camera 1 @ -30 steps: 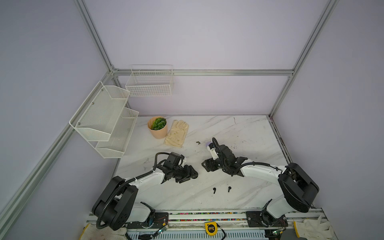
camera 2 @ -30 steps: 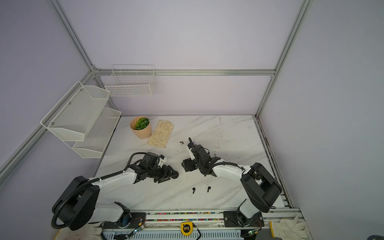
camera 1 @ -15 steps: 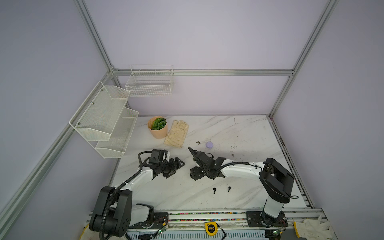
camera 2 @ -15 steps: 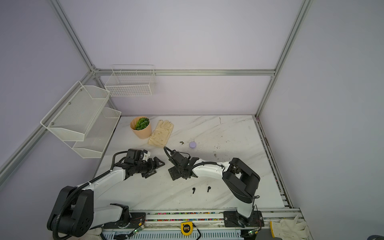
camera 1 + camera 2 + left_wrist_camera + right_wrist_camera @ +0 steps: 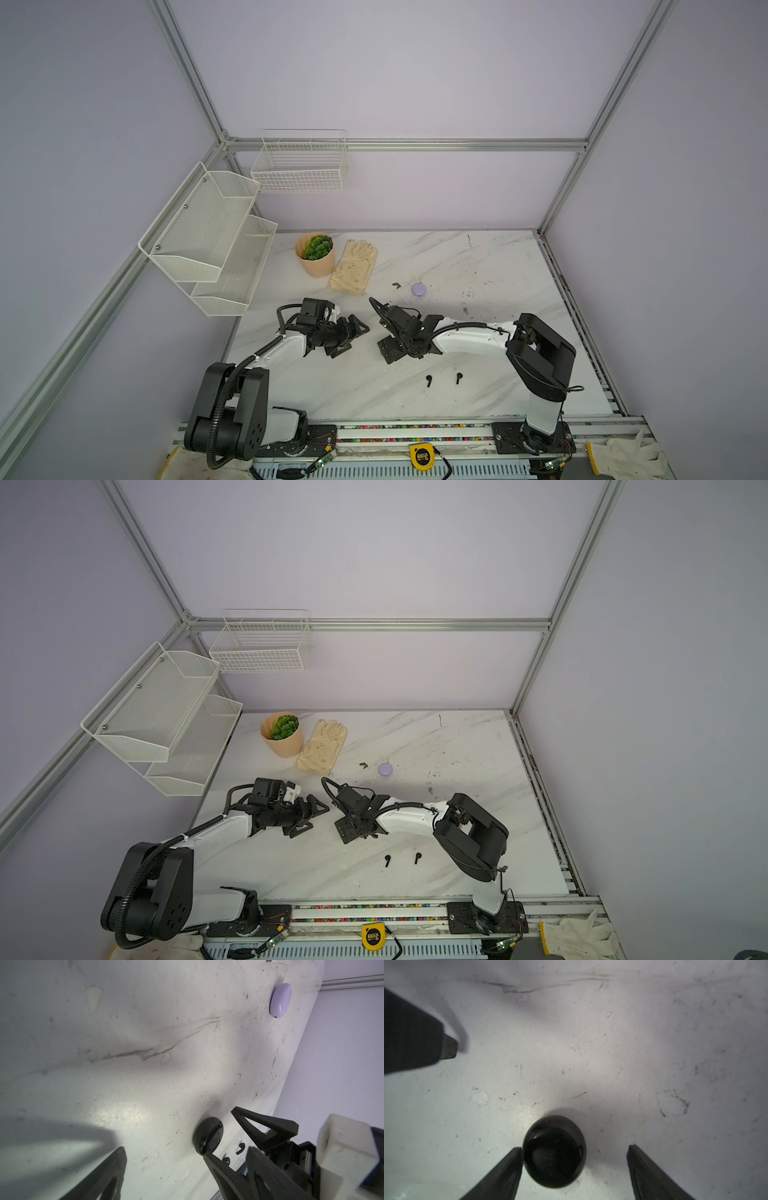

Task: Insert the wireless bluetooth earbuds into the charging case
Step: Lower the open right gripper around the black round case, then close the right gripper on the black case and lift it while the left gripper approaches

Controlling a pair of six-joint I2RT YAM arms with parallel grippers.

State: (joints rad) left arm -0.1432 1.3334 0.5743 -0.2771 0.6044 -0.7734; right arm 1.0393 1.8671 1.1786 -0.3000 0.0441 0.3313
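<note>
The black round charging case [image 5: 554, 1152] lies on the marble between the fingers of my open right gripper [image 5: 574, 1147]. It touches one finger; the other stands well clear. In both top views the right gripper [image 5: 405, 349] hides this case. My left gripper [image 5: 164, 1151] [image 5: 353, 337] is open and empty, and the black case [image 5: 207, 1137] sits just past one of its fingertips. A lilac case [image 5: 418, 289] [image 5: 280, 1000] lies shut farther back. Two black earbuds [image 5: 429, 380] [image 5: 458, 377] lie near the front edge, also small in the left wrist view [image 5: 241, 1149].
A potted plant [image 5: 316, 254] and a cream glove [image 5: 354, 268] sit at the back left. White mesh shelves [image 5: 208, 241] hang over the left edge. A small dark scrap [image 5: 396, 285] lies beside the lilac case. The two grippers stand close together.
My right gripper swung left and forward over the black case. My left gripper drew back to the left and opened wider.
</note>
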